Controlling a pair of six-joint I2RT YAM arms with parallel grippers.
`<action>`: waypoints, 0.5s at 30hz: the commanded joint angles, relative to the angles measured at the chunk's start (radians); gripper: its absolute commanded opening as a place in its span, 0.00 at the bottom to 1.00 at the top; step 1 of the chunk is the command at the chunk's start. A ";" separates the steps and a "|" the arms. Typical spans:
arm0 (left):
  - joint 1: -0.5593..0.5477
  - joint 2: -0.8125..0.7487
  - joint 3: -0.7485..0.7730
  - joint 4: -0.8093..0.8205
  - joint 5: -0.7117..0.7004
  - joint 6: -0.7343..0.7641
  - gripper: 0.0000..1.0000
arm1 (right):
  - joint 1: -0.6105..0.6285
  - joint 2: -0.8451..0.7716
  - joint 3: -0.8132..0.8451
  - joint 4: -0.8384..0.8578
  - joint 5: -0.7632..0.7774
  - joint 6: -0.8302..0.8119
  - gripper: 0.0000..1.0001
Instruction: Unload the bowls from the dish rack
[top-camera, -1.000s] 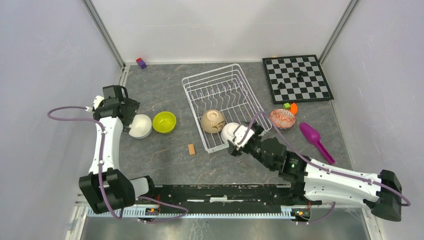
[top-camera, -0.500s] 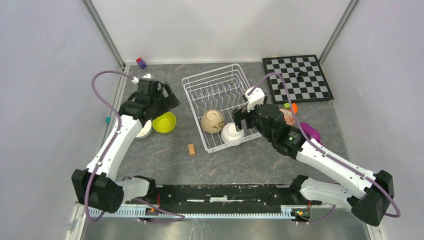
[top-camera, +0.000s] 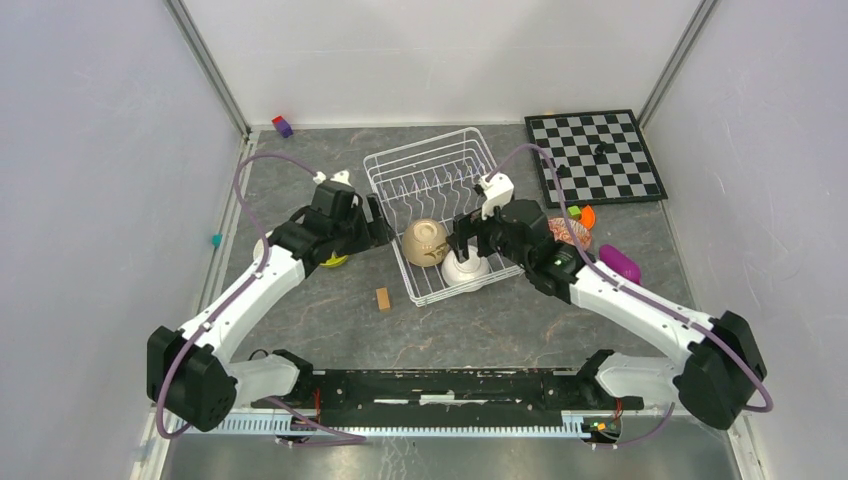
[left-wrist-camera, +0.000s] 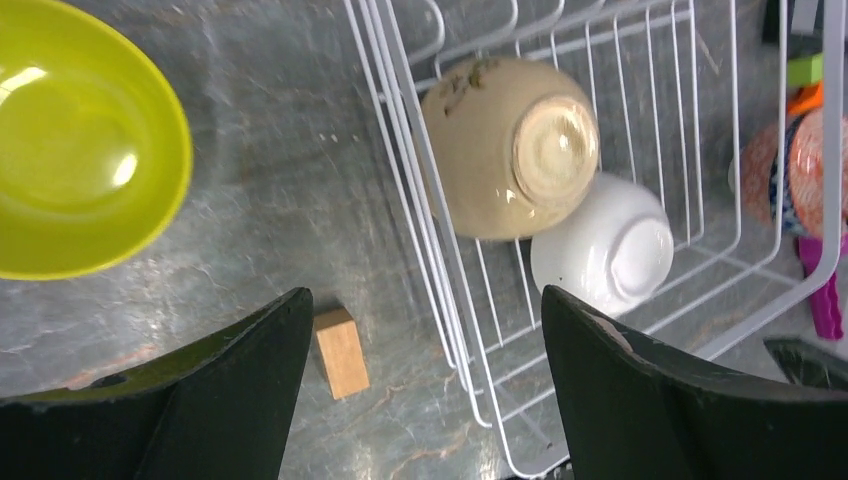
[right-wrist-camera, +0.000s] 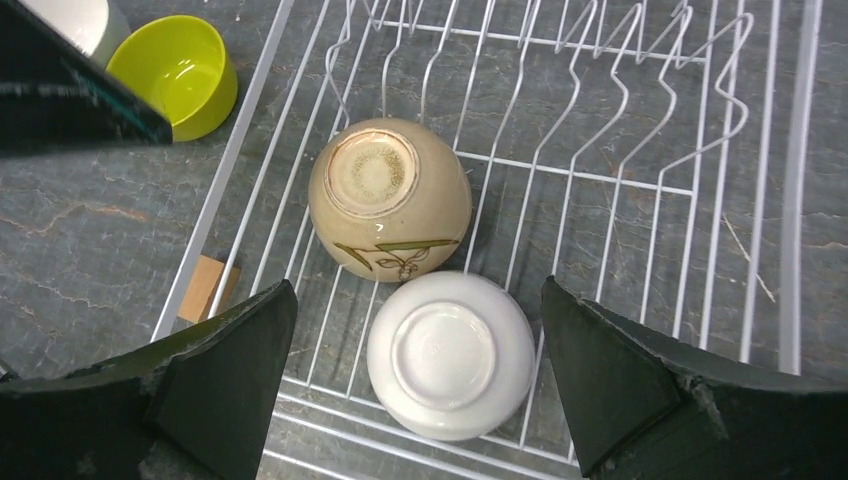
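Both arms have been swung in over the rack (top-camera: 440, 170). Two bowls are left inside: a tan bowl (top-camera: 426, 242) and a white bowl (top-camera: 466, 267). The yellow bowl (left-wrist-camera: 80, 140) is seen outside; the left gripper (left-wrist-camera: 425, 300) is wide, empty. The right gripper (right-wrist-camera: 418, 290) is held wide above the white bowl.

Bright, even; glare on lime-yellow bowl (left-wrist-camera: 85, 140); foreground seemingly soft
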 joint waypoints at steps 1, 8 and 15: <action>-0.025 -0.017 -0.052 0.113 0.094 0.026 0.88 | -0.003 0.062 0.006 0.121 -0.023 0.011 0.98; -0.038 -0.010 -0.075 0.159 0.128 0.032 0.81 | -0.037 0.177 0.005 0.271 -0.069 0.062 0.87; -0.053 0.022 -0.059 0.161 0.147 0.044 0.80 | -0.065 0.304 0.027 0.376 -0.128 0.111 0.74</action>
